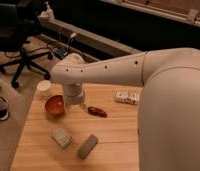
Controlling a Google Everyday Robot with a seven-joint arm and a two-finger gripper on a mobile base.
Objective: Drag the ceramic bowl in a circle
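Note:
The ceramic bowl (pixel 55 105) is small, round and glossy red-orange, and sits on the wooden table (pixel 113 140) near its far left corner. My gripper (pixel 74 101) hangs from the white arm just to the right of the bowl, well above its rim. The arm's wrist hides the fingers from above.
A white cylindrical cup (pixel 44 88) stands behind the bowl near the table's left edge. A flat dark red oval object (pixel 97 111) lies to the right of the gripper. A grey pad (pixel 61 137), a grey block (pixel 87 146) and a white patterned box (pixel 128 97) lie on the table. An office chair (pixel 23 55) stands on the floor.

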